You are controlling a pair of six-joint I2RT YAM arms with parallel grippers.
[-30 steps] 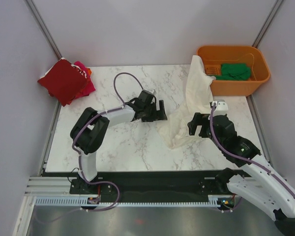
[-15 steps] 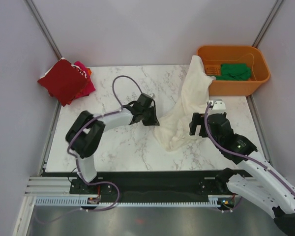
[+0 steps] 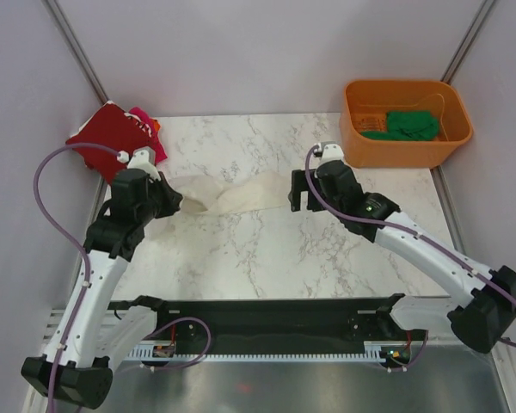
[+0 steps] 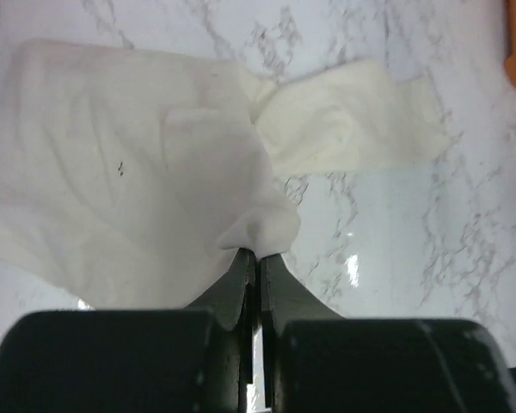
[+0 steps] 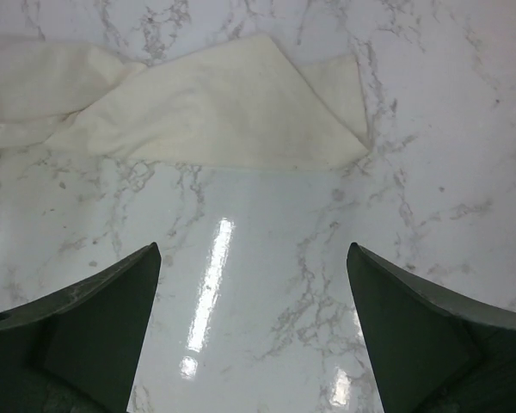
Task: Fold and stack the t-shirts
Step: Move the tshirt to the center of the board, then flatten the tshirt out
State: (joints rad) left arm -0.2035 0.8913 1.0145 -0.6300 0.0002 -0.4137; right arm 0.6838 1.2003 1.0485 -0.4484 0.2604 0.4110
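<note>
Cloth is pinched in your left gripper: its jaws are pressed together on a fold of the cream-white t-shirt, which lies stretched across the marble table. Your right gripper hangs spread wide near the shirt's other end, apart from it. You see the dark red t-shirt on the pink t-shirt at the far left corner, and the green t-shirt in the orange tub.

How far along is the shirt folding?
Done, it seems: a dark red shirt and a pink shirt lie folded in a pile at the far left corner. In hand: the left claw is shut on the cream shirt, stretched out on the table; the right claw hangs open by its other end. Left: folding it, plus the green shirt in the orange tub.
</note>
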